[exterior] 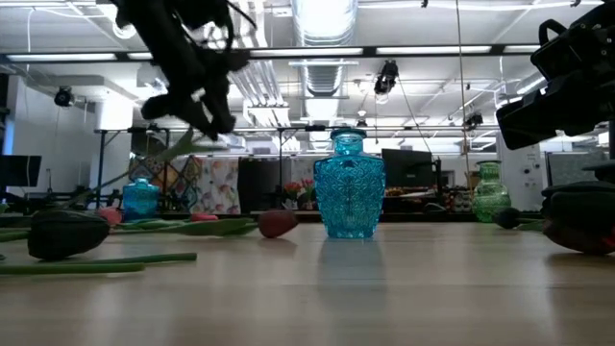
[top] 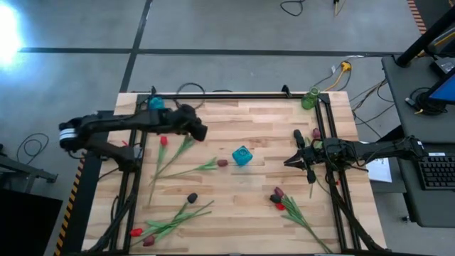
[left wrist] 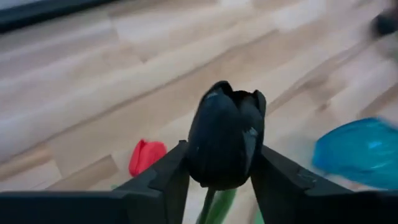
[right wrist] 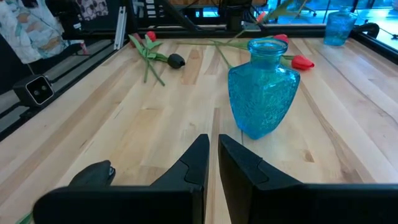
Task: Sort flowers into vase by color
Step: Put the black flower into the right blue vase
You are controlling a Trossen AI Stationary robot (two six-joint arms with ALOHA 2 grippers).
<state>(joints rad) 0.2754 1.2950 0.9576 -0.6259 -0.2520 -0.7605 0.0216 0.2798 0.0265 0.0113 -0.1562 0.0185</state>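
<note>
My left gripper [top: 193, 130] is up above the table's far left part, partly open, with a black tulip [left wrist: 227, 134] between its fingers. A green leaf [exterior: 183, 144] hangs under it in the low view. My right gripper [right wrist: 213, 149] waits shut at the table's right side [top: 291, 161], pointing at the blue vase [right wrist: 264, 87] in the middle [top: 242, 155]. Other tulips lie flat on the wood: a red one [top: 163, 141], a maroon one [top: 222, 163], a black one [top: 192, 198], and a maroon and red pair [top: 277, 198]. My left gripper holds the black tulip by its head [left wrist: 214, 171], one finger [left wrist: 165, 180] on each side of it. The head stands out past the fingertips. The flower is lifted clear of the table, and its green stem [left wrist: 214, 208] runs back between the fingers.
A second blue vase [top: 155, 104] stands at the far left corner and a green vase [top: 310, 99] at the far right corner. More tulips lie at the near left [top: 142, 235]. A maroon head [top: 316, 133] rests by the right rail. Black frame rails border the table.
</note>
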